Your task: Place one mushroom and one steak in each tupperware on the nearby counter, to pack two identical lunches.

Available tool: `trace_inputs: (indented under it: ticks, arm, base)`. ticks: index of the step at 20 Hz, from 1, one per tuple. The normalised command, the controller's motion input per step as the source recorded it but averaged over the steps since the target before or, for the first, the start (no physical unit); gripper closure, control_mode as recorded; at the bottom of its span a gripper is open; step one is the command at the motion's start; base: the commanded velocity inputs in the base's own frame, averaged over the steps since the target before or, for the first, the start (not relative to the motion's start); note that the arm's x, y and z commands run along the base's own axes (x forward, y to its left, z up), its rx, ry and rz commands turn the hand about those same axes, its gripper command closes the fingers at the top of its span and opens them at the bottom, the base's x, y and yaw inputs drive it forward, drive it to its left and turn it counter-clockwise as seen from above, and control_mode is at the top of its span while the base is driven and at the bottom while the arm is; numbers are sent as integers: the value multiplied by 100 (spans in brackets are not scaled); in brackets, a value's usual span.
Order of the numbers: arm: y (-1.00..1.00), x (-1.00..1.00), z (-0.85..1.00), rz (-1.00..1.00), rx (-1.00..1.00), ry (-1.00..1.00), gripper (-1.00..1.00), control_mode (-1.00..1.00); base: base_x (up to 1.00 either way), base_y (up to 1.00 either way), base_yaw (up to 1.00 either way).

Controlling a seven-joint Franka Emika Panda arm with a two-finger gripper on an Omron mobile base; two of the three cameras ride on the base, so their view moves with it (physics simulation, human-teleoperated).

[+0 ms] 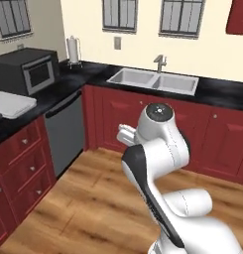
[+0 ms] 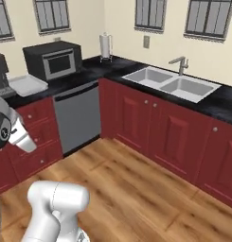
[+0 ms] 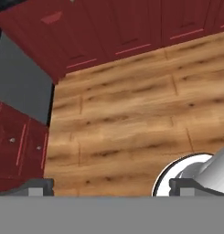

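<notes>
The gripper (image 3: 109, 186) is seen spread wide above the wooden floor (image 3: 131, 114), nothing held or touched between its fingertips (image 3: 38, 186). Farther off, a pale grey-white tupperware (image 1: 13, 104), shallow with a raised rim and rounded corners, is set on the glossy black counter (image 1: 48, 96), just beside the microwave (image 1: 29, 72).

Cream walls (image 1: 88, 30), wood floor (image 2: 136, 189), red cabs (image 2: 174, 137), windows (image 1: 119, 14).

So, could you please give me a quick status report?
Gripper open, empty, over floor. One tupperware on counter by microwave. Nothing in the way.
</notes>
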Motion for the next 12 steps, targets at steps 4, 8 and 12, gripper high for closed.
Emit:
trace_inputs:
  ticks: [4,8,12]
  arm:
    - [0,0,0,0,0,0,-100,100]
    - [0,0,0,0,0,0,-100,100]
    - [0,0,0,0,0,0,-100,100]
  base:
    - [-100,9,-66]
    - [-100,-42,-59]
    - [-100,-61,-51]
